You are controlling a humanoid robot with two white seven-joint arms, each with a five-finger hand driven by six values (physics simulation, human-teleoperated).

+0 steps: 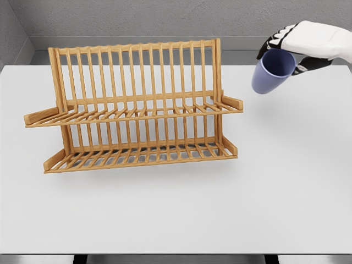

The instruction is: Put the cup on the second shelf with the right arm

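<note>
Right hand (290, 47): comes in from the upper right, fingers wrapped round the cup's rim end.
Cup (272, 71): blue, held aloft and tilted, base hanging down-left below the hand, clear of the white table (286, 181).
Wooden rack (135, 110): two slatted shelves, left of the cup, apart from it.

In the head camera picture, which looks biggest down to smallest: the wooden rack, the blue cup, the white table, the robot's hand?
1. white table
2. wooden rack
3. right hand, though it is partly cut off
4. blue cup.
</note>
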